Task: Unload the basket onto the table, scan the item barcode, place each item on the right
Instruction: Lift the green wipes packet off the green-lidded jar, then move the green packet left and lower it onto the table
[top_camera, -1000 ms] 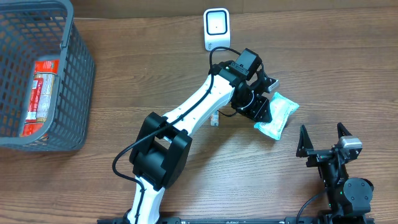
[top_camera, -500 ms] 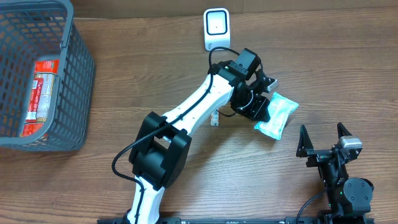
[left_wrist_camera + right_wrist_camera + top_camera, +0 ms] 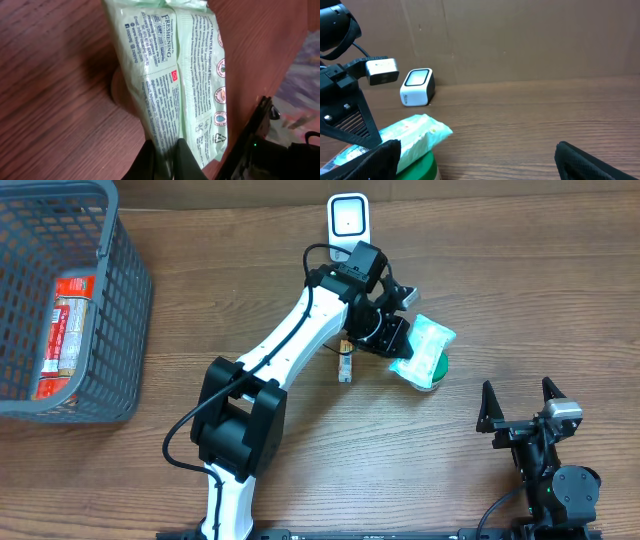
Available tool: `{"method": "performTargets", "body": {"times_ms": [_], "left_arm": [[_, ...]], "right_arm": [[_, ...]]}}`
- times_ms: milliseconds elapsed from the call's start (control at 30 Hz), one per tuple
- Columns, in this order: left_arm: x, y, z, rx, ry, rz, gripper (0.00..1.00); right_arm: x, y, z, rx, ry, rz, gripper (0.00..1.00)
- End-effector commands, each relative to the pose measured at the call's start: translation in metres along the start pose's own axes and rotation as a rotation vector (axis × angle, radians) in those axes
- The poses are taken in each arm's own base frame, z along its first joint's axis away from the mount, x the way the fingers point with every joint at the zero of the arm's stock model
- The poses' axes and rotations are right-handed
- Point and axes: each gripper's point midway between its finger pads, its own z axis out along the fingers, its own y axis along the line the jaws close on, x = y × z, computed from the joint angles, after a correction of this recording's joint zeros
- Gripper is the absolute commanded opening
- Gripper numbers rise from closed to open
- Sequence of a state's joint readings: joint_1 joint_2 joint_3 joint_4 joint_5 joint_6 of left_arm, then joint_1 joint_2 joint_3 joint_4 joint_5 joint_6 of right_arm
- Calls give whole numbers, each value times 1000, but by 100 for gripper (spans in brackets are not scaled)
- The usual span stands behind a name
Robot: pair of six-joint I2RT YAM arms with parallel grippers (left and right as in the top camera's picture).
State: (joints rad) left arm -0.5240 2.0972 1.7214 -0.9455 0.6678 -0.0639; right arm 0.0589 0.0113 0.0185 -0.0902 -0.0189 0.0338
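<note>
Wipes pack (image 3: 425, 347) near scanner (image 3: 348, 222), basket (image 3: 126, 320) far left

Pale green wipes packet (image 3: 422, 350) hangs pinched by one edge in the left jaws; white scanner (image 3: 348, 222) stands upright just beyond them.

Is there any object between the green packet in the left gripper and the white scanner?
No loose object shows between them. The left gripper is shut on the green packet, and the table toward the white scanner is bare; only the left arm's own wrist hangs above it.
</note>
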Motion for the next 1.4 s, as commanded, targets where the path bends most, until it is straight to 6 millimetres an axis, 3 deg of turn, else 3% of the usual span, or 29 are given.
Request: {"method": "performTargets", "body": {"times_ms": [0,233,533,767,933,1367], "left_arm": [[-3,-21,-14,58,-31,46,4],[-14,1,-31,44,-85,-20,4],[-2,29,-35,-86,-45,-64,4],[7,24,-30,-91,-10,-80,4],[9,36,-28,-196,-9,-138,4],[32,21,-3,-314,65,-179,4]], "right_arm": [[2,-1,0,5,-4,-2,100],[2,-1,0,5,-4,-2,100],[2,-1,0,5,-4,-2,100],[2,-1,0,5,-4,-1,100],[2,-1,0,5,-4,-2,100],[2,-1,0,5,-4,-2,100]]}}
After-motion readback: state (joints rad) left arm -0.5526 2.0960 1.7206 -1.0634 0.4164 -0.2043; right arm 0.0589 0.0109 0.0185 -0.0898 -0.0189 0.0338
